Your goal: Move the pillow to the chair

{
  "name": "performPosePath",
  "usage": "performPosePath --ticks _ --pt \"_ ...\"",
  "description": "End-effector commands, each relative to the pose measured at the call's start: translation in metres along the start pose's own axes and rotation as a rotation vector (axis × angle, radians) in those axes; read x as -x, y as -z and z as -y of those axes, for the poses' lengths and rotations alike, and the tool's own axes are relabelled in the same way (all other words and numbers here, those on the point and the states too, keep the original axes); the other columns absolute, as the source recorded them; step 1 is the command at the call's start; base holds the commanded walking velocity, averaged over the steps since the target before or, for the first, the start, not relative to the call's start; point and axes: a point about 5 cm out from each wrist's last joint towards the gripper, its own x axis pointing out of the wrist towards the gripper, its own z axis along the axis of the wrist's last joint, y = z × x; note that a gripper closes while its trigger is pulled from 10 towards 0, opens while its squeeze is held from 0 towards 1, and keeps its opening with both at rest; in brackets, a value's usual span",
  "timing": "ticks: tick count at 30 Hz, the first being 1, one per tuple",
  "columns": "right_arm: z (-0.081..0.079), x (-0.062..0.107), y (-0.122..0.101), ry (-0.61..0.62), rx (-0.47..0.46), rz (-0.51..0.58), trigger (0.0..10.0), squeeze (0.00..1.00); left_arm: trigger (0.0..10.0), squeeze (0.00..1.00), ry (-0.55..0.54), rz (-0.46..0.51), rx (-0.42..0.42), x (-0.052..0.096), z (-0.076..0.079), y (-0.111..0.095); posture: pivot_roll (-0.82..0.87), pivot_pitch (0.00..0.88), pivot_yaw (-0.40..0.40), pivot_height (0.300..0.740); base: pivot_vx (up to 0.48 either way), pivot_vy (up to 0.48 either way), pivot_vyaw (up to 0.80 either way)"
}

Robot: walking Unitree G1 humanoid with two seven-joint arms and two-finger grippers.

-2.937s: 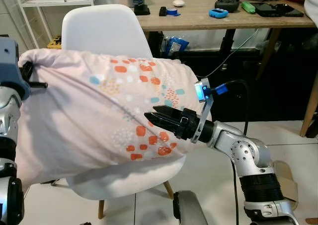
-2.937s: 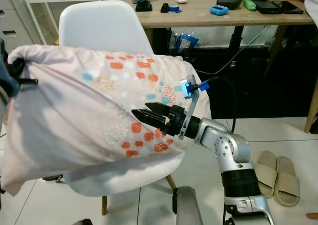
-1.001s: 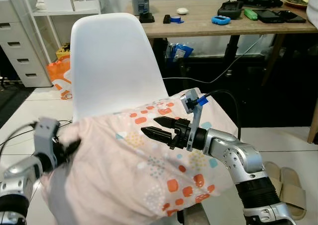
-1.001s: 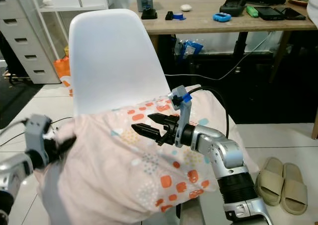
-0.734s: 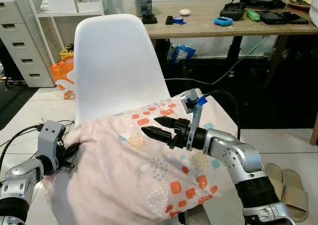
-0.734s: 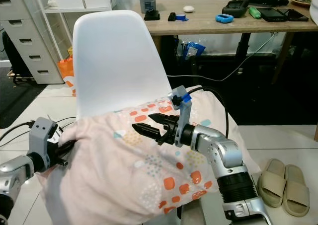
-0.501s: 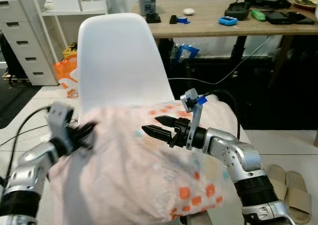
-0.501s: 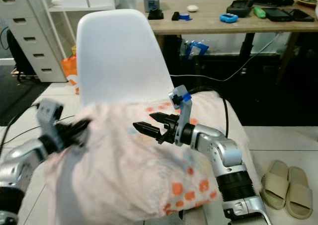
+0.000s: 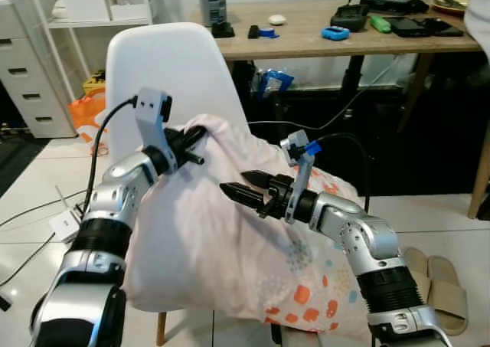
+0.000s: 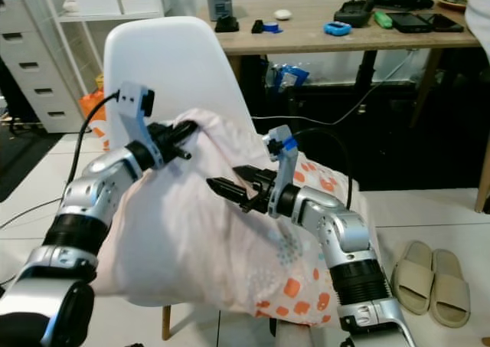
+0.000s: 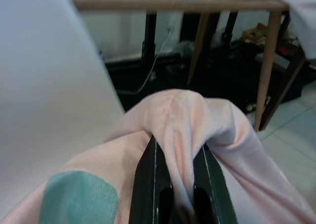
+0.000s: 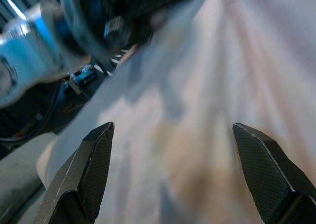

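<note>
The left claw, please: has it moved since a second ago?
Yes. The left claw, shut on a pillow corner, has moved across from beside the seat to the white chair backrest.

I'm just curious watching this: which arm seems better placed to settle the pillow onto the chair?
Probably the left. Its left gripper is shut on a bunch of the pillow against the chair back, while the right gripper hangs open before it.

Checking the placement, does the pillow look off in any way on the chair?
The pillow is bunched up, pinched at its top by the left gripper, and its lower corner sags past the chair seat's front edge.
</note>
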Motion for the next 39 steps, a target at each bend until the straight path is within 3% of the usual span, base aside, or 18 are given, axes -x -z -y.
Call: performPosePath --ticks 1,7,9,11,13,14,16,17,19,20,22,24,25,26,27,29,34,39 --pt "0.001 -0.001 -0.001 0.011 -0.001 0.008 10.0 0.00 0.0 0.00 -0.041 0.097 -0.029 -0.002 -0.007 -0.025 -0.18 0.054 0.062 0.476 0.000 0.000 0.00" --pt "0.003 -0.001 -0.002 0.041 -0.010 0.031 10.0 0.00 0.0 0.00 -0.241 0.163 -0.063 -0.002 -0.036 -0.070 -0.18 0.053 0.072 0.476 0.000 0.000 0.00" --pt "0.004 -0.001 -0.003 0.060 -0.015 0.043 10.0 0.00 0.0 0.00 -0.402 0.182 -0.077 0.014 -0.063 -0.088 -0.18 0.054 0.075 0.476 0.000 0.000 0.00" --pt "0.004 -0.001 -0.003 0.060 -0.015 0.043 10.0 0.00 0.0 0.00 -0.402 0.182 -0.077 0.014 -0.063 -0.088 -0.18 0.054 0.075 0.476 0.000 0.000 0.00" --pt "0.005 -0.002 -0.004 0.072 -0.019 0.051 10.0 0.00 0.0 0.00 -0.572 0.173 -0.120 0.038 -0.092 -0.098 -0.18 0.055 0.078 0.476 0.000 0.000 0.00" --pt "0.005 -0.002 -0.004 0.072 -0.019 0.051 10.0 0.00 0.0 0.00 -0.572 0.173 -0.120 0.038 -0.092 -0.098 -0.18 0.055 0.078 0.476 0.000 0.000 0.00" --pt "0.005 -0.003 -0.004 0.081 -0.023 0.056 10.0 0.00 0.0 0.00 -0.767 0.139 -0.141 0.076 -0.125 -0.097 -0.18 0.058 0.080 0.476 0.000 0.000 0.00" --pt "0.005 -0.003 -0.004 0.081 -0.023 0.056 10.0 0.00 0.0 0.00 -0.767 0.139 -0.141 0.076 -0.125 -0.097 -0.18 0.058 0.080 0.476 0.000 0.000 0.00" --pt "0.005 -0.004 -0.003 0.088 -0.027 0.058 10.0 0.00 0.0 0.00 -0.902 0.092 -0.139 0.111 -0.148 -0.087 -0.17 0.060 0.081 0.476 0.000 0.000 0.00" --pt "0.005 -0.004 -0.003 0.088 -0.027 0.058 10.0 0.00 0.0 0.00 -0.902 0.092 -0.139 0.111 -0.148 -0.087 -0.17 0.060 0.081 0.476 0.000 0.000 0.00" --pt "0.005 -0.005 -0.001 0.092 -0.027 0.053 10.0 0.00 0.0 0.00 -0.989 0.034 -0.107 0.136 -0.162 -0.068 -0.16 0.063 0.082 0.476 0.000 0.000 0.00" --pt "0.005 -0.006 0.001 0.099 -0.024 0.044 10.0 0.00 0.0 0.00 -1.013 -0.036 -0.119 0.146 -0.166 -0.050 -0.17 0.065 0.083 0.476 0.000 0.000 0.00" --pt "0.005 -0.007 0.004 0.110 -0.020 0.028 10.0 0.00 8.2 0.00 -1.018 -0.111 -0.102 0.155 -0.167 -0.028 -0.16 0.065 0.082 0.476 0.000 0.000 0.00" --pt "0.005 -0.007 0.004 0.110 -0.020 0.028 10.0 0.00 8.2 0.00 -1.018 -0.111 -0.102 0.155 -0.167 -0.028 -0.16 0.065 0.082 0.476 0.000 0.000 0.00" --pt "0.006 -0.008 0.006 0.118 -0.016 0.018 10.0 0.00 10.0 0.00 -1.015 -0.159 -0.091 0.161 -0.167 -0.014 -0.17 0.065 0.083 0.476 0.000 0.000 0.00" --pt "0.006 -0.008 0.006 0.118 -0.016 0.018 10.0 0.00 10.0 0.00 -1.015 -0.159 -0.091 0.161 -0.167 -0.014 -0.17 0.065 0.083 0.476 0.000 0.000 0.00" --pt "0.009 -0.008 0.014 0.148 0.004 -0.032 10.0 0.00 10.0 0.00 -0.875 -0.375 -0.102 0.167 -0.150 0.055 -0.17 0.071 0.076 0.476 0.000 0.000 0.00" --pt "0.011 -0.008 0.014 0.158 0.015 -0.043 10.0 0.00 10.0 0.00 -0.747 -0.413 -0.058 0.158 -0.134 0.080 -0.17 0.069 0.072 0.476 0.000 0.000 0.00"
